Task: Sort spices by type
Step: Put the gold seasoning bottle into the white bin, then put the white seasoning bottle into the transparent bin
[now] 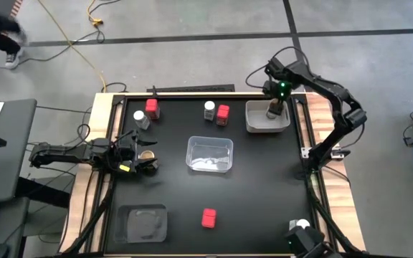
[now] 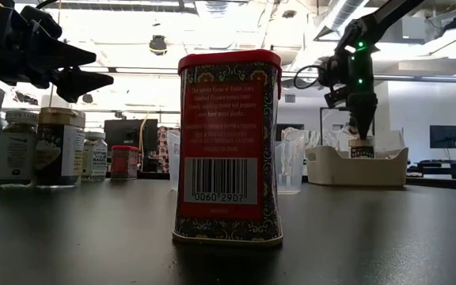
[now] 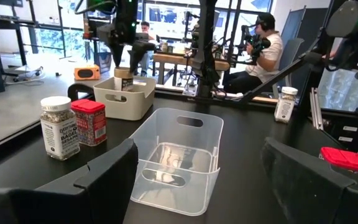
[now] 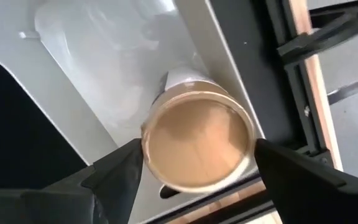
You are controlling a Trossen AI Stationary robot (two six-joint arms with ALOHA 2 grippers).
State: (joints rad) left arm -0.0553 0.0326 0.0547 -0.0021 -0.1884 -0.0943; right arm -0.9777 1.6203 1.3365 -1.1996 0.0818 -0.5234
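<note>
High view showed three red tins, three white-lidded jars, and two tan jars, one inside the grey tray at one o'clock between the right gripper's spread fingers, the other beneath the wide-open left gripper.

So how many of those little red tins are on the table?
3. One red tin sits at the far left beside a clear jar, one at the far middle beside another clear jar, and one alone near the front edge. None seem hidden.
</note>
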